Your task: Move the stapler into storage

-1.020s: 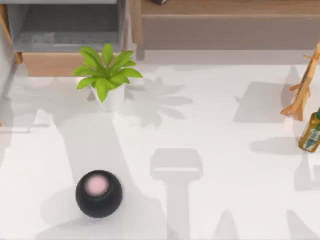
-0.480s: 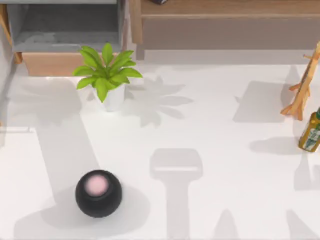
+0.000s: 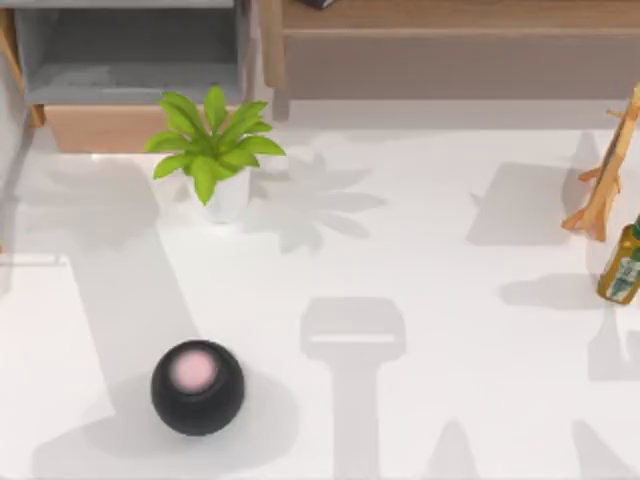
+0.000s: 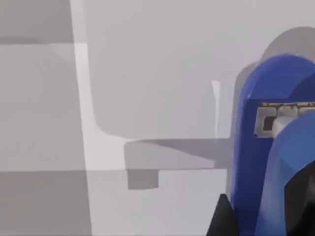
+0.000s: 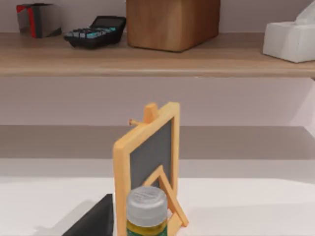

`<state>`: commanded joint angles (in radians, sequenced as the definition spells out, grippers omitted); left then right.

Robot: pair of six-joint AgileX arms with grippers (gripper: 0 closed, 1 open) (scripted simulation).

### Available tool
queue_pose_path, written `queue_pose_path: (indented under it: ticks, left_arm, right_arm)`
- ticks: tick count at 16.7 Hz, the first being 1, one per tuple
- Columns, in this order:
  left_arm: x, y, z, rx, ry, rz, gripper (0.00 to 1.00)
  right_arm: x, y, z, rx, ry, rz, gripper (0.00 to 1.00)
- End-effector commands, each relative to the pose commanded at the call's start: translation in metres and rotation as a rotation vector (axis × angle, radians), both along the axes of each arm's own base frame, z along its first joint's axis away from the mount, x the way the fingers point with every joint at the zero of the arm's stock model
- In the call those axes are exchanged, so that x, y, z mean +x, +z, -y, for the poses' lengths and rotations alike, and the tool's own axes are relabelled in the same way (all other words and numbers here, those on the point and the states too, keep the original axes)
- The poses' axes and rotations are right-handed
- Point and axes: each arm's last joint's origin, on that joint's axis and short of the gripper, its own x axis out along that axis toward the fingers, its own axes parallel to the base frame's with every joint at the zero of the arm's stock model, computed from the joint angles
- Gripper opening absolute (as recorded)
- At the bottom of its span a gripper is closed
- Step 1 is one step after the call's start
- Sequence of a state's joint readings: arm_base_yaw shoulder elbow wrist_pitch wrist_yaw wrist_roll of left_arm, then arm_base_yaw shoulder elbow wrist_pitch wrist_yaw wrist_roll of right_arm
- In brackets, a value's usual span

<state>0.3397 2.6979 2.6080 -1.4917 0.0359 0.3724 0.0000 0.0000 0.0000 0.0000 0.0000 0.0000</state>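
Note:
The blue stapler shows very close in the left wrist view, its metal staple slot facing me. My left gripper is shut on it, with black fingertips on either side of its blue body. Pale grey flat surfaces lie behind the stapler. The storage, a grey-walled box with a light wood front edge, stands at the table's back left in the top view. A dark part of my right gripper shows low in the right wrist view, left of the bottle and easel at the table's right side.
A potted green plant stands just in front of the storage. A black ball with a pink spot sits front left. A small wooden easel and an oil bottle stand at the right edge. A long wooden shelf runs along the back.
The broad arm shadow on the table's left side has swung further left, toward the front of the storage. The ball, plant, easel and bottle have not moved.

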Motion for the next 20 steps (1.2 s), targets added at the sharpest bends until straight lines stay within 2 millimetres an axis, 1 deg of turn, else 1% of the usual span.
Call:
queue_pose_path:
  ticks: [2, 6, 19, 20]
  left_arm:
    - [-0.0007, -0.0035, -0.0009, -0.002, 0.002, -0.003, 0.00]
    - [-0.0008, -0.0040, -0.0011, -0.003, 0.003, -0.003, 0.00]
    - [-0.0008, -0.0040, -0.0011, -0.003, 0.003, -0.003, 0.98]
    - [-0.0008, -0.0040, -0.0011, -0.003, 0.003, -0.003, 1.00]
  right_arm:
    - [0.0000, 0.0000, 0.0000, 0.000, 0.000, 0.000, 1.00]
    - [0.0000, 0.0000, 0.0000, 0.000, 0.000, 0.000, 1.00]
    - [0.0000, 0.0000, 0.0000, 0.000, 0.000, 0.000, 1.00]
    - [0.0000, 0.0000, 0.0000, 0.000, 0.000, 0.000, 1.00]
